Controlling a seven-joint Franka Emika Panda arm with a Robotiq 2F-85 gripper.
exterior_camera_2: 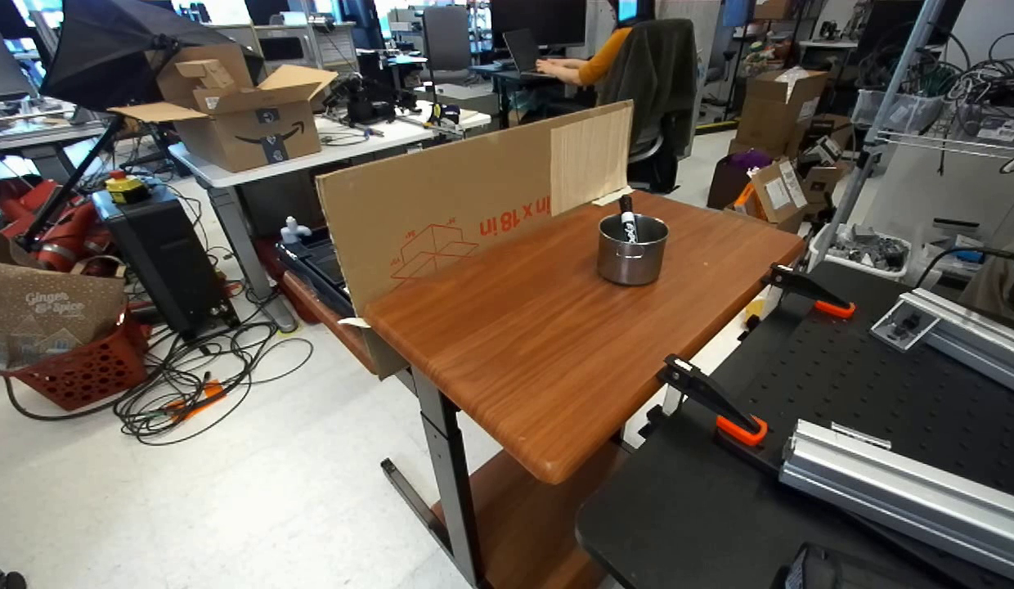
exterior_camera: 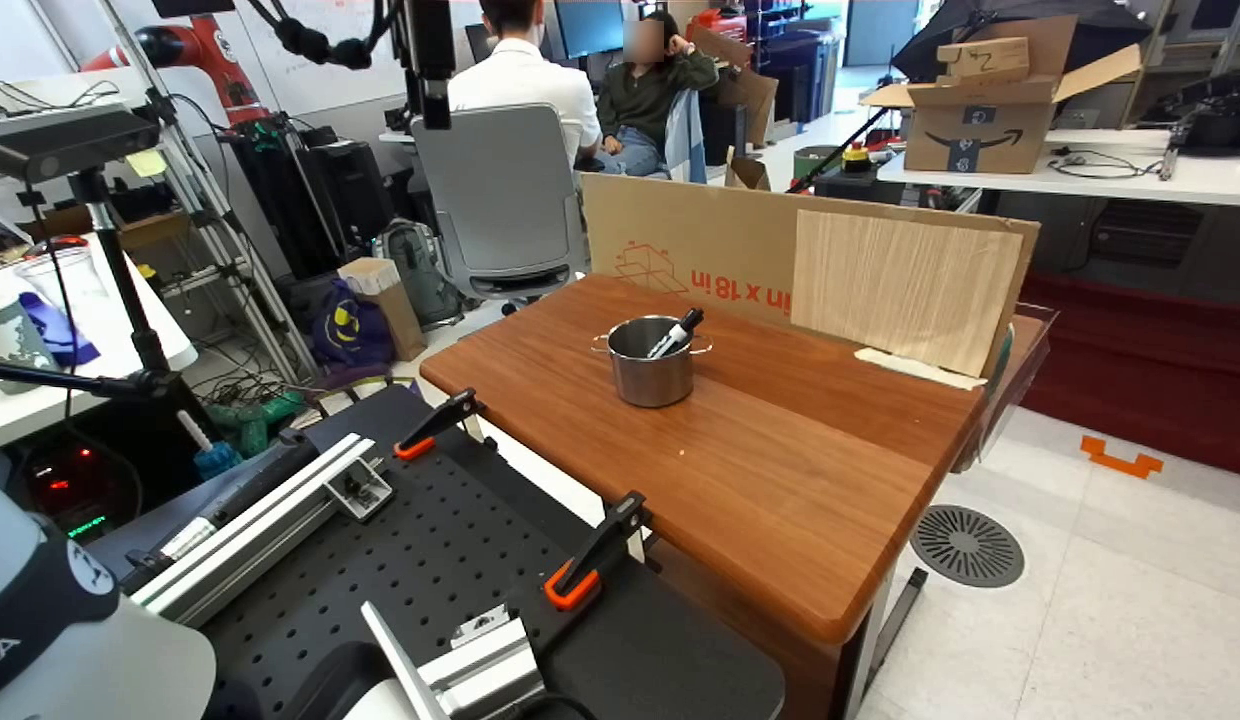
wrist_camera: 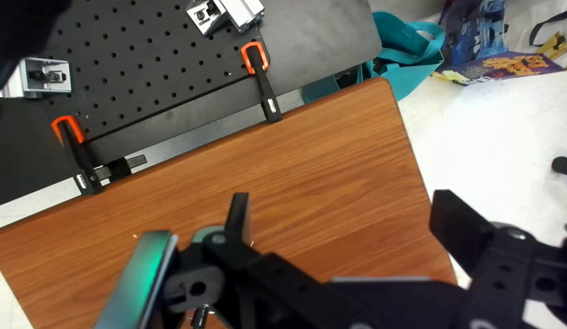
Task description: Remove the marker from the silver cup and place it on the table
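The silver cup [exterior_camera: 652, 382] stands upright on the reddish-brown wooden table [exterior_camera: 780, 480]; both also show in an exterior view, the cup [exterior_camera_2: 630, 266] and the table [exterior_camera_2: 523, 352]. The marker [exterior_camera: 674, 338], white with a black cap, leans in the cup with its capped end above the rim; it also shows in an exterior view [exterior_camera_2: 629, 222]. In the wrist view my gripper [wrist_camera: 342, 195] is open, with nothing between its fingers, high above the table [wrist_camera: 311, 151]. There the cup is mostly hidden behind the gripper; a dark marker end [wrist_camera: 200, 316] shows at the bottom.
A cardboard sheet [exterior_camera: 700, 235] stands along the table's far edge, with a light wood-grain panel [exterior_camera: 905, 290] on it. Two black-and-orange clamps [exterior_camera: 598, 555] [exterior_camera: 435, 425] sit at the near edge. A black perforated board [exterior_camera: 450, 540] with aluminium profiles [exterior_camera_2: 908, 491] adjoins the table.
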